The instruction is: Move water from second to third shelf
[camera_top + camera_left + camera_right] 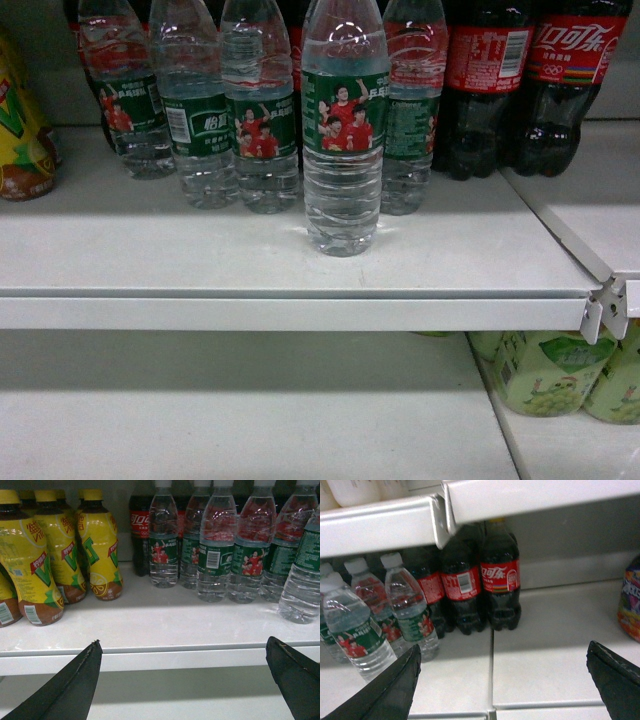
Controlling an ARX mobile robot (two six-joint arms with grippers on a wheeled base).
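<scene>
Several clear water bottles with green and red labels stand in a row on a white shelf (150, 260). One water bottle (343, 130) stands in front of the row, near the shelf's front edge. The same forward bottle shows at the right edge of the left wrist view (302, 575) and at the lower left of the right wrist view (355, 630). My left gripper (183, 645) is open, level with the shelf's front lip, with nothing between its fingers. My right gripper (503, 650) is open over bare shelf to the right of the water. Neither gripper shows in the head view.
Dark cola bottles (490, 80) stand right of the water, and yellow tea bottles (55, 550) stand to its left. A lower shelf (200, 420) holds green drink bottles (550, 370) at the right. Another shelf edge (380, 525) hangs above the right gripper. A colourful pack (630, 600) sits far right.
</scene>
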